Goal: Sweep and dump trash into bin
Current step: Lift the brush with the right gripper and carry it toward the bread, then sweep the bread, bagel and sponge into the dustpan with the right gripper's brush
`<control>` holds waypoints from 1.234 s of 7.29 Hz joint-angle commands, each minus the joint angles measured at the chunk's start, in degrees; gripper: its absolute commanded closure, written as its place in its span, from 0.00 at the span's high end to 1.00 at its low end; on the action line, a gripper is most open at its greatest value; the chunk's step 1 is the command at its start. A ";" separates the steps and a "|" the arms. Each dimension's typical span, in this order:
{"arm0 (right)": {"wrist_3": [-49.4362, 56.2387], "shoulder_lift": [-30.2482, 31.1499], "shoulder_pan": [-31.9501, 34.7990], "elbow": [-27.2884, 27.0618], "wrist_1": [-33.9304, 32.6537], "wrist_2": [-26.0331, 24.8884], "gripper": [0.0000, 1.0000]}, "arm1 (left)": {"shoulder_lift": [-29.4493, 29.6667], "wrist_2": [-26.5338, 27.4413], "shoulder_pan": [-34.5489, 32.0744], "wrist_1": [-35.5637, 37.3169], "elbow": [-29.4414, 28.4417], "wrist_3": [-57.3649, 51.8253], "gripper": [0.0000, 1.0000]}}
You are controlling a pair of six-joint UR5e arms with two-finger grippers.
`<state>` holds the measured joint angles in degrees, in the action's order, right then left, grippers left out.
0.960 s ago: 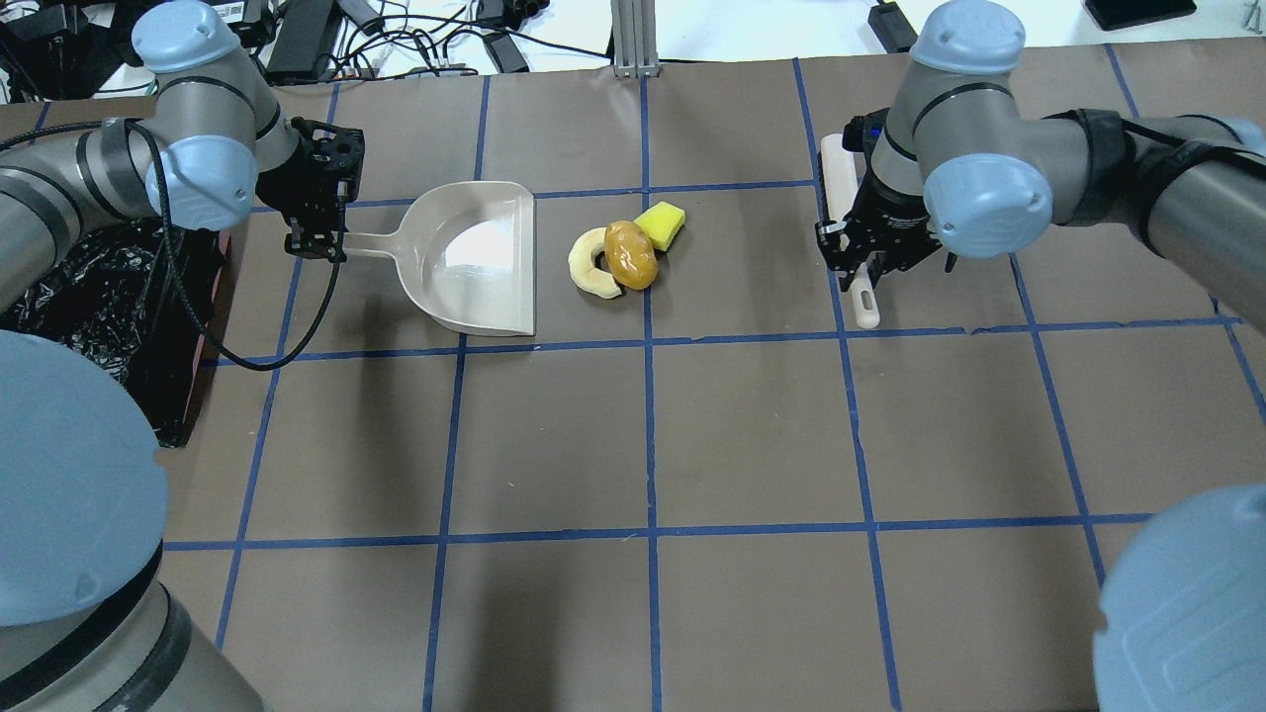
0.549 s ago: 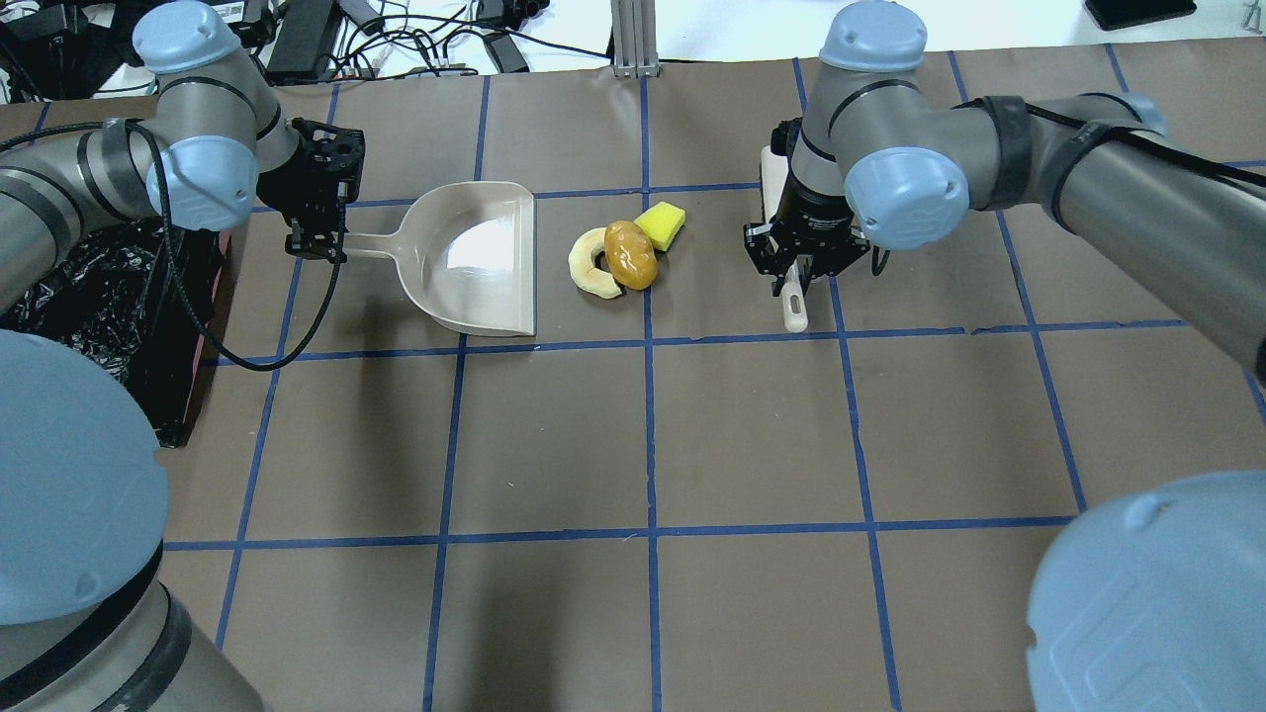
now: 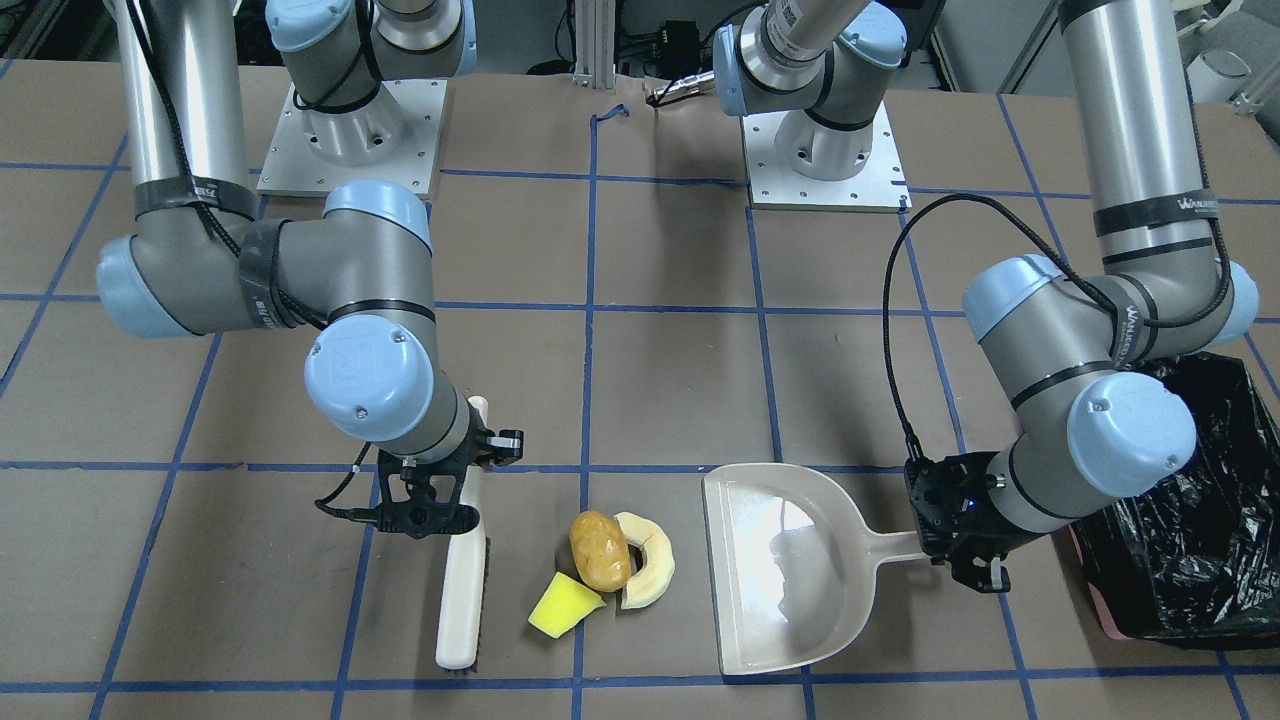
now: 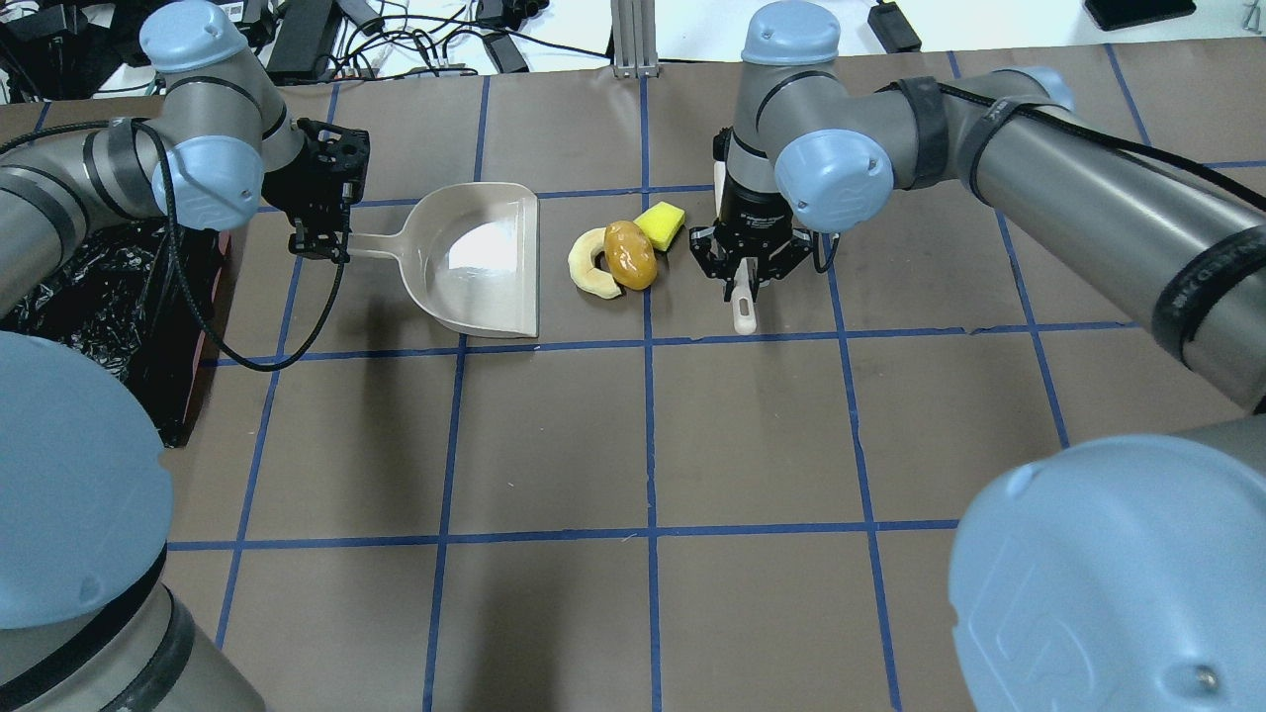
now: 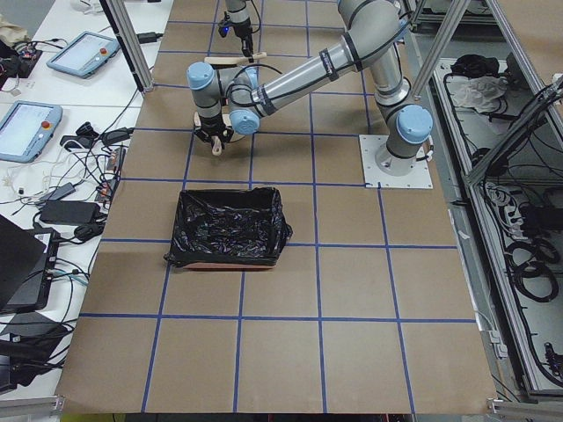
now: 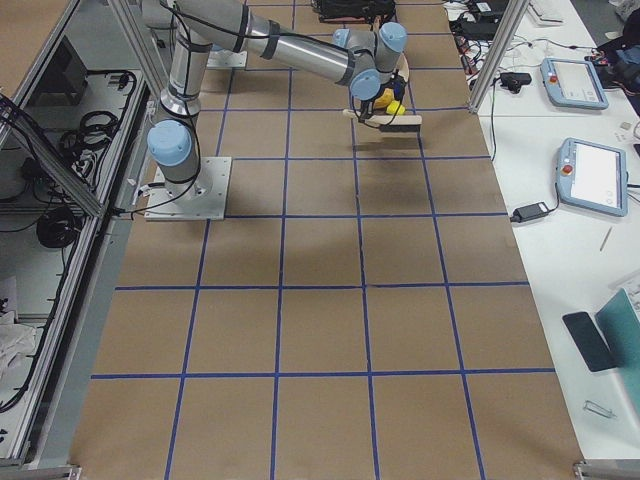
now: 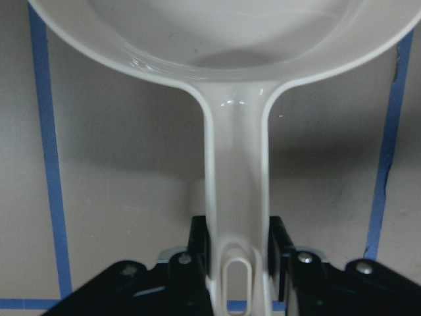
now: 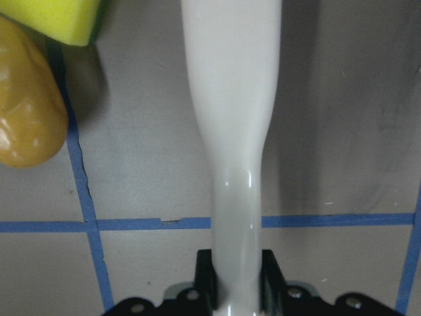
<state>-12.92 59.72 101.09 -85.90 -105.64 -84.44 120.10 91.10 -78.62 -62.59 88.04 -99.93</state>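
Glossy brown lump [image 3: 600, 550] touches cream slice [image 3: 650, 575], perhaps sponge [image 3: 560, 608].

Both arms are smooth silver-grey tubes, joined by thick elbows with round pale blue caps [image 3: 368, 377]. The left arm [image 3: 1140, 120], at the upper right of the front view, wears a black band [image 3: 1156, 210] with small white lettering. A thin black cable [image 3: 893, 330] loops beside it. The right arm [image 3: 190, 275], at the left, has black straps too. Each arm stands on a square pale plate [image 3: 420, 140] dotted with small screws. The left gripper [image 3: 950, 550] and right gripper [image 3: 440, 515] are matt black, and screw heads show on them in the wrist views.
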 commanded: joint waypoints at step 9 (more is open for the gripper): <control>-20.10 -5.74 12.72 5.89 -4.66 6.38 0.00 | 0.04 -0.05 -0.13 0.10 -0.06 -0.09 0.29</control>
<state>-30.14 55.61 112.33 -82.69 -110.05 -79.61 120.15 91.08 -78.75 -62.49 87.98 -99.99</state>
